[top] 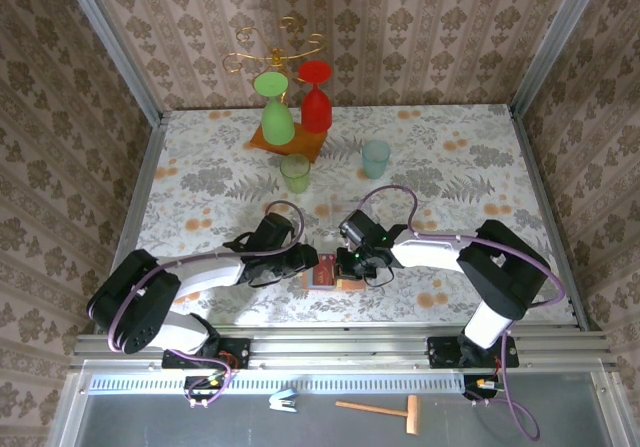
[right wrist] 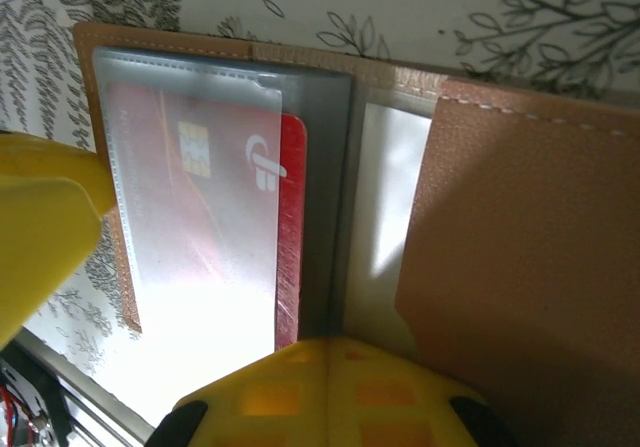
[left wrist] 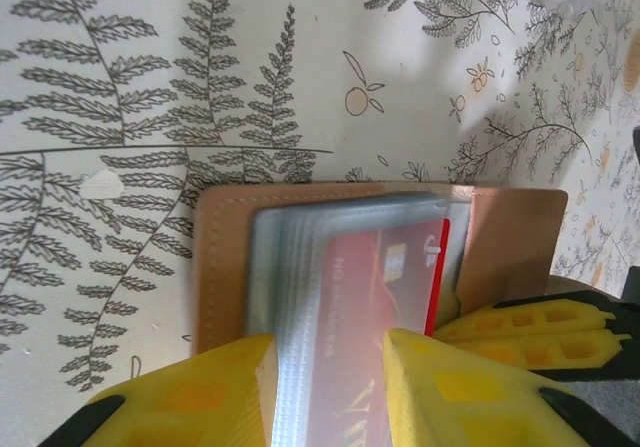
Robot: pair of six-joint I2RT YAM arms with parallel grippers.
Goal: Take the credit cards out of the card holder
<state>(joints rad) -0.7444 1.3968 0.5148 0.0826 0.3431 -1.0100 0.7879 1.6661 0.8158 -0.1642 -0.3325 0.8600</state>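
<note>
The tan card holder (top: pixel 325 272) lies open on the floral table near the front edge, between both grippers. In the left wrist view its brown cover (left wrist: pixel 222 267) holds a stack of clear sleeves with a red credit card (left wrist: pixel 385 277) inside. My left gripper (left wrist: pixel 328 352) is part open at that sleeve stack, one yellow finger on each side. In the right wrist view the red card (right wrist: pixel 292 197) sticks a little out of its sleeve beside the brown flap (right wrist: pixel 520 247). My right gripper (right wrist: pixel 330 345) is shut, its tips together at the holder's grey fold. I cannot tell whether they pinch anything.
A gold stand on a wooden base (top: pixel 290 145) holds an upturned green glass (top: pixel 277 117) and a red glass (top: pixel 316 102) at the back. A green cup (top: pixel 295 172) and a pale blue cup (top: pixel 375 157) stand mid-table. Patterned walls enclose three sides.
</note>
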